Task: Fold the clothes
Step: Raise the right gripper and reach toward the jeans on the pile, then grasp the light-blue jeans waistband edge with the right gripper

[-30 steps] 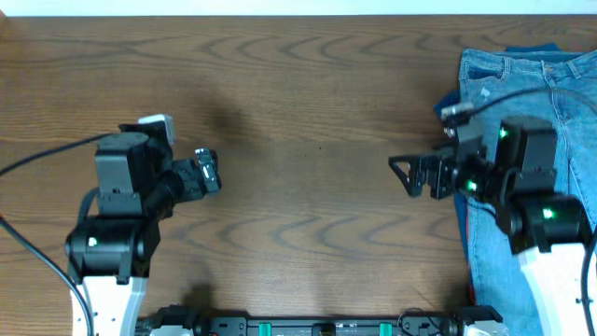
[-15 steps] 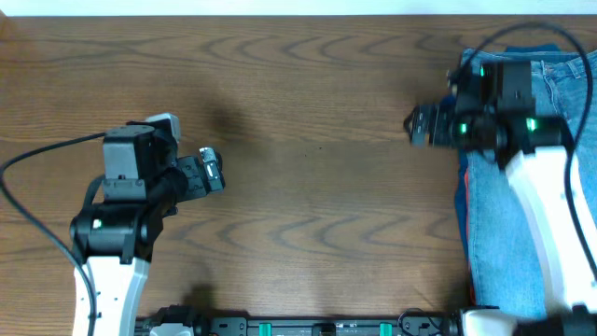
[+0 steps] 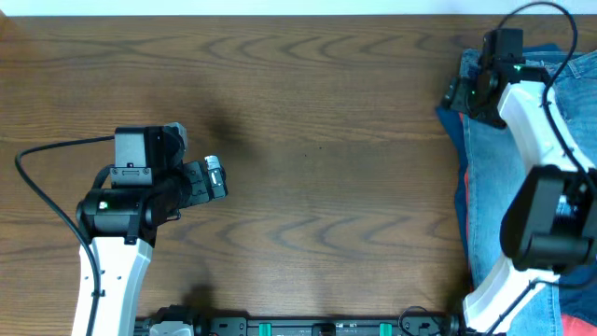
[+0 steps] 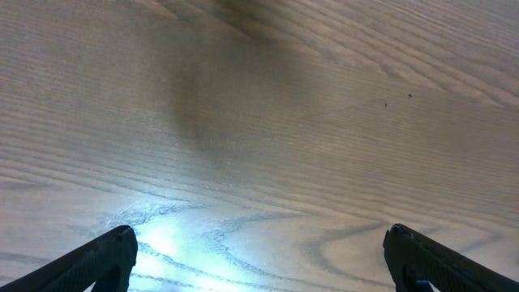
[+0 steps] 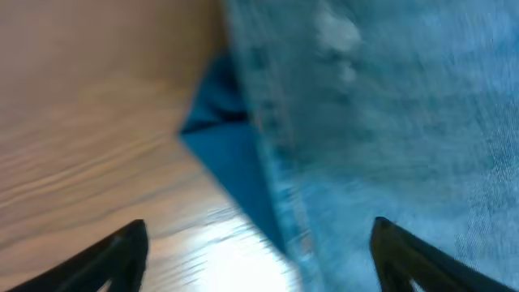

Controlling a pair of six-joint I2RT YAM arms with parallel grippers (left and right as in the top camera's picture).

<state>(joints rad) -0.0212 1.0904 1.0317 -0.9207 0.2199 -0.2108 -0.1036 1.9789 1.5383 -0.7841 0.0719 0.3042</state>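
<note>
Since the folding cannot begin where they lie, I note first that the jeans (image 3: 490,187) run lengthwise along the right edge of the table (image 3: 308,140), well apart from its middle. They rest over a dark blue garment (image 3: 450,105), and a corner of it pokes out at their left seam.

My right gripper (image 3: 457,91) hovers at the far end of that seam with its jaws spread wide and holding nothing. My left gripper (image 3: 213,177) is likewise agape and unladen, over bare wood well away from the cloth.

I judge the step in hand to be seizing the denim edge. To do it well, I should descend squarely on the stitched seam and pinch the denim alone, so the dark corner beneath stays put.
</note>
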